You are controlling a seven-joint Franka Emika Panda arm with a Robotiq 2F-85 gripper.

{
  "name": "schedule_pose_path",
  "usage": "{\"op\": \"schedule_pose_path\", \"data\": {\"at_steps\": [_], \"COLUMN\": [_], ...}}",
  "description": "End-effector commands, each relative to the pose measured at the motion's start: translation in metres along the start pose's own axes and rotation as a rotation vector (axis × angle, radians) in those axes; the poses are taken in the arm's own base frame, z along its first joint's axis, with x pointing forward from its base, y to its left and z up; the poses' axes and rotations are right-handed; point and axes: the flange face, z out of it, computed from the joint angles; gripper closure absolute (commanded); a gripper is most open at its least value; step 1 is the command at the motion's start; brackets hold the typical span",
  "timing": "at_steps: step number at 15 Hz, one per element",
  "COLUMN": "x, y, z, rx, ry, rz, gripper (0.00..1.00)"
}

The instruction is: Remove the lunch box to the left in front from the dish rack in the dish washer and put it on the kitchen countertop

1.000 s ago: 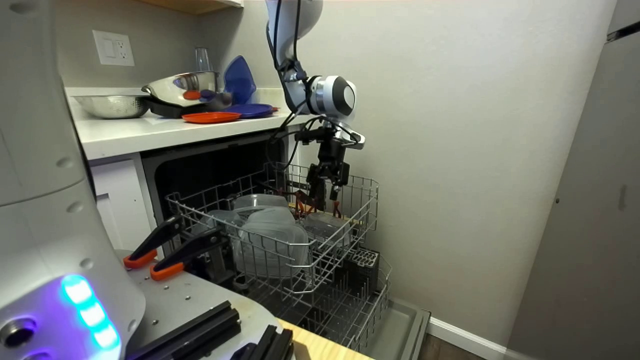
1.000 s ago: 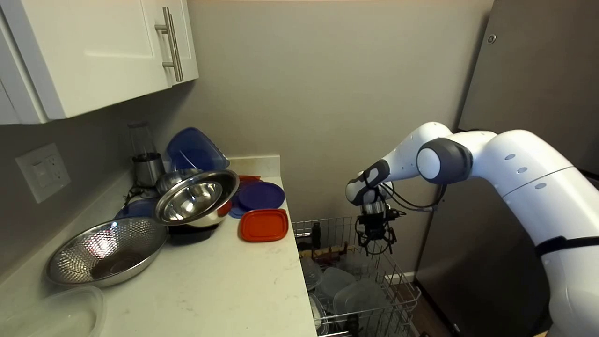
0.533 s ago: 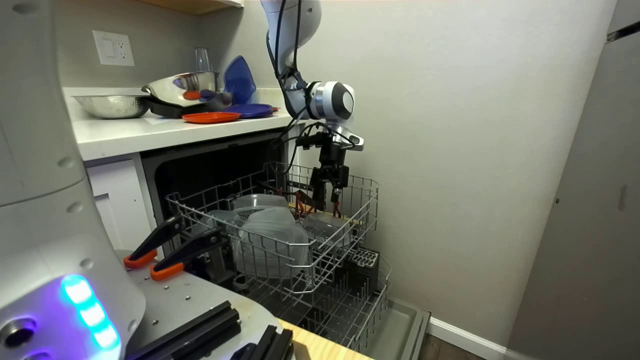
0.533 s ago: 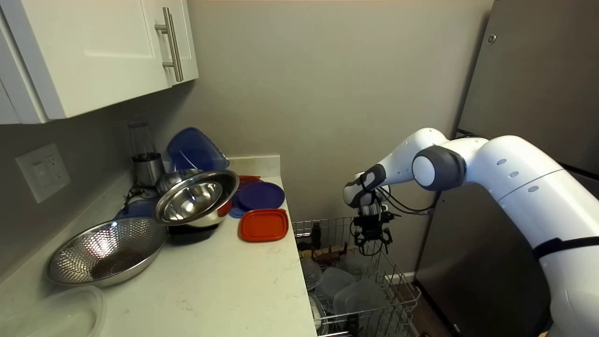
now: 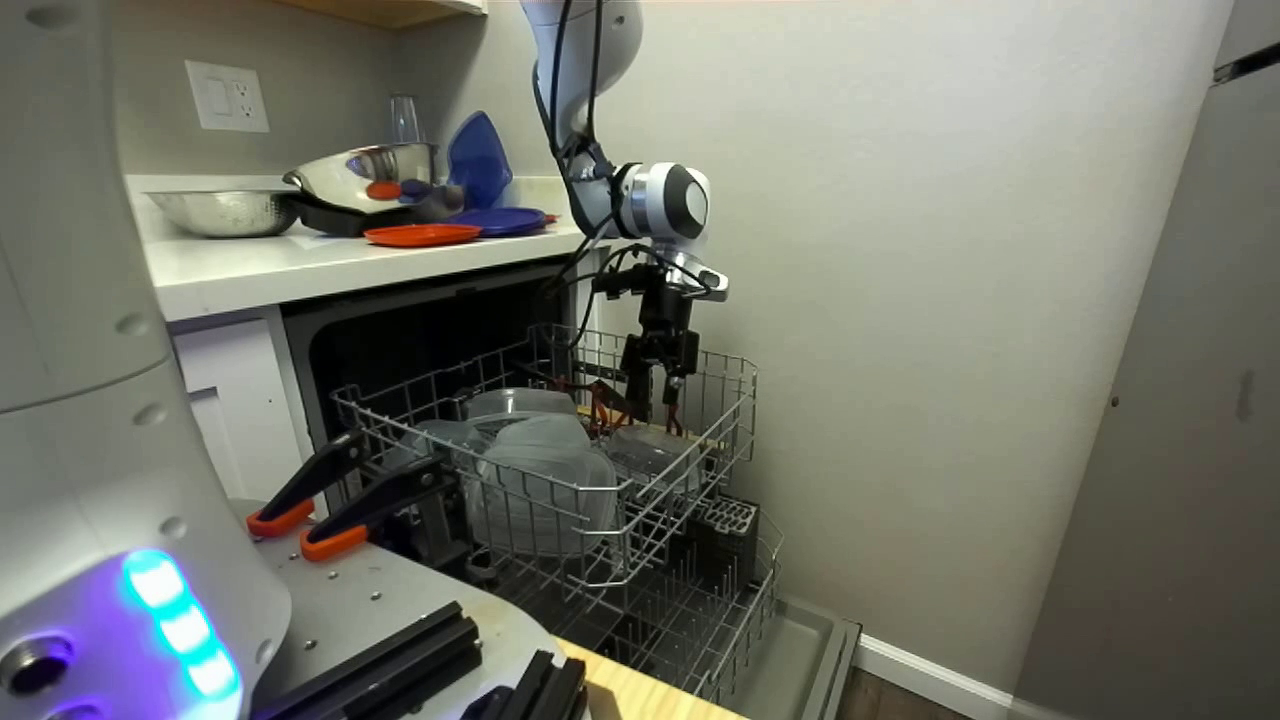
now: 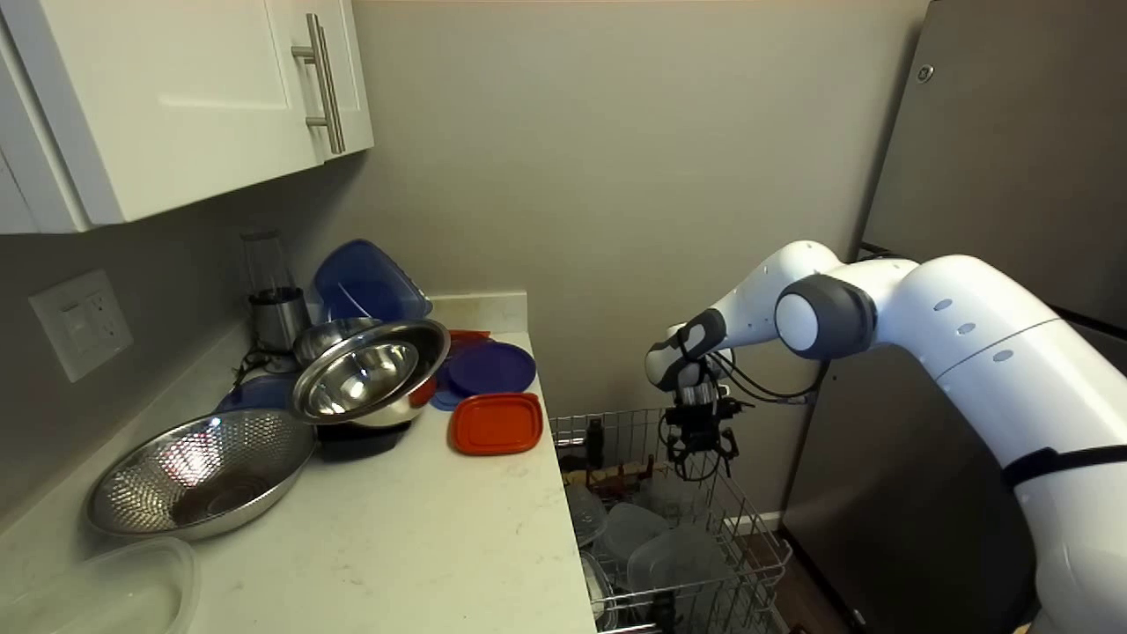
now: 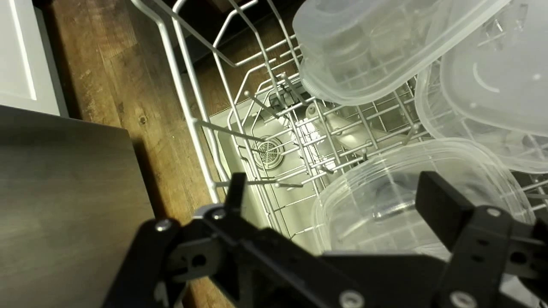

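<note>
The lunch box (image 5: pixel 655 450), shallow, clear and rectangular, lies in the dish rack (image 5: pixel 600 488), which is pulled out of the dish washer (image 5: pixel 430 340). Just over it in that exterior view hangs my gripper (image 5: pixel 655 395), fingers pointing down and nothing held. Seen from the wrist, the gripper (image 7: pixel 336 188) is spread wide: the right finger (image 7: pixel 445 209) overlaps the lunch box (image 7: pixel 376 226), while the left finger (image 7: pixel 235 192) is beyond its edge, over rack wires. The near part of the box is hidden behind the gripper. The white kitchen countertop (image 6: pixel 423 546) shows in both exterior views.
Several translucent tubs (image 5: pixel 545 480) crowd the rack beside the lunch box. Red-handled utensils (image 5: pixel 605 410) lie behind it. Lids such as the red lid (image 6: pixel 496 424), plus steel bowls (image 6: pixel 370 370) and a colander (image 6: pixel 207 475), occupy the countertop. Black clamps (image 5: pixel 375 510) stick up near the base.
Compared with a second ago, the gripper is slightly lower and has shifted a little within the rack, still spread. Over the last half second nothing visibly moves.
</note>
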Motion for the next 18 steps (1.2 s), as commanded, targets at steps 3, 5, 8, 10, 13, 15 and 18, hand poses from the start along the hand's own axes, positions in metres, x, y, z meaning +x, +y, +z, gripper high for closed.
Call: {"op": "schedule_pose_path", "data": {"at_steps": [3, 5, 8, 10, 13, 15, 18], "x": [0.001, 0.008, 0.020, 0.025, 0.030, 0.029, 0.023], "y": [0.000, -0.004, -0.010, -0.018, -0.030, -0.037, -0.050], "z": [0.000, 0.002, 0.006, 0.011, 0.019, 0.025, 0.031], "rx": [-0.001, 0.025, 0.144, 0.226, 0.317, 0.357, 0.406], "ry": [-0.001, -0.013, -0.084, -0.138, -0.254, -0.346, -0.482], "rz": [0.000, -0.017, -0.062, -0.089, -0.115, -0.125, -0.157], "gripper": [0.00, 0.00, 0.00, 0.00, 0.00, 0.00, 0.00]}}
